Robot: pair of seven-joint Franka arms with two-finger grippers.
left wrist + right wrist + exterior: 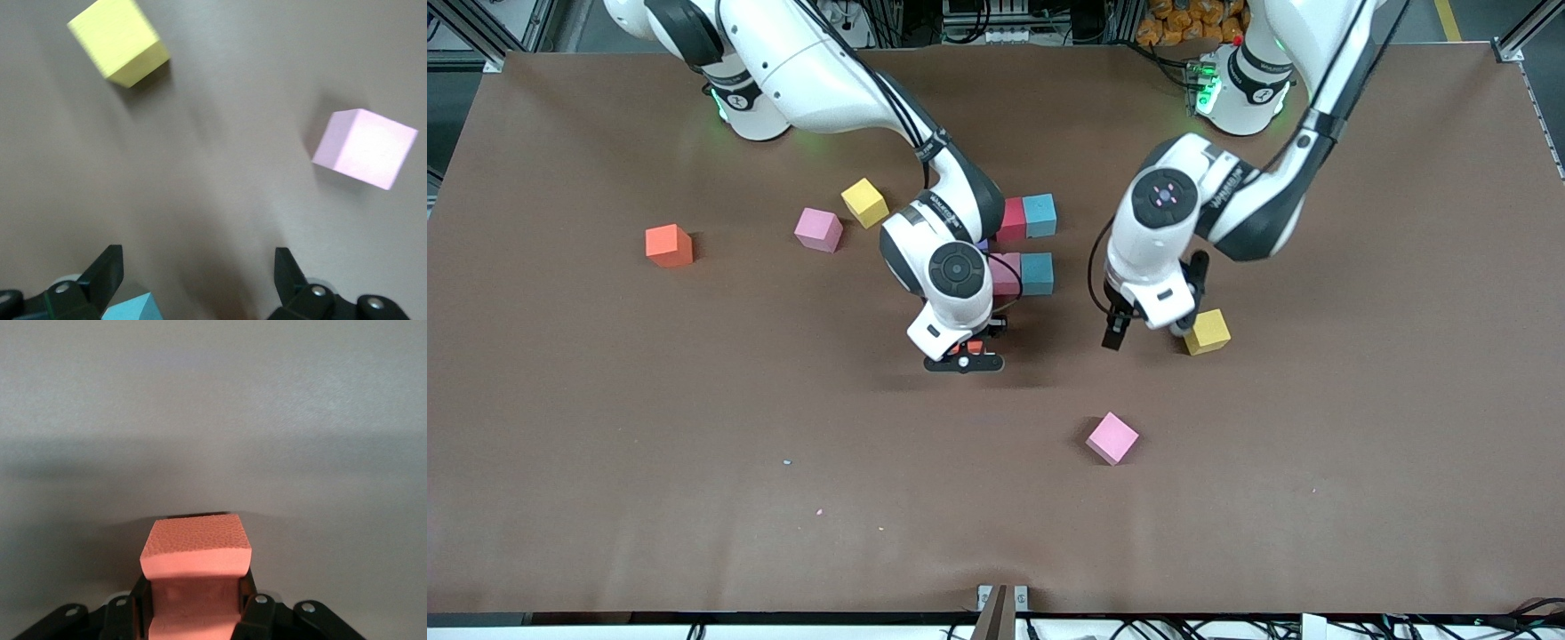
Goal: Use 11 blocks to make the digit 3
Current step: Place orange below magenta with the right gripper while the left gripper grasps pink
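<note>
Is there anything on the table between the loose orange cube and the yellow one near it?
Yes: in the front view a pink block sits between the orange block and the yellow block.

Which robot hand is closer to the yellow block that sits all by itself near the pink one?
The left. The left gripper hangs open right beside that yellow block. The right gripper is shut on an orange block, over bare table toward the right arm's end.

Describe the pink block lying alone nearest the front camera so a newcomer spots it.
Start at the cluster of crimson and light blue blocks mid-table, then come toward the front camera past both grippers. The pink block lies alone there on bare brown table, turned cornerwise. No other block lies so near that camera.
</note>
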